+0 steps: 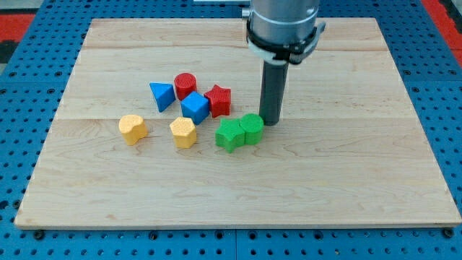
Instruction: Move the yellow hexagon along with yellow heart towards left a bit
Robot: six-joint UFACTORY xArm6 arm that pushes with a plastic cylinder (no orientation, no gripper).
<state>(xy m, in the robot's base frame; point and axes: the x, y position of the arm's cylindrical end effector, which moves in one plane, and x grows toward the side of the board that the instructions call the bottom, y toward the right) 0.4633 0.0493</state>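
Note:
The yellow hexagon lies left of the board's middle. The yellow heart lies a short gap to its left. My tip rests on the board at the right of the block group, touching or almost touching the upper right of the green blocks. It is well to the right of both yellow blocks, with the green blocks between.
Two green blocks sit side by side, touching. Above the hexagon are a blue cube, a red star, a red cylinder and a blue triangle. The wooden board lies on a blue pegboard.

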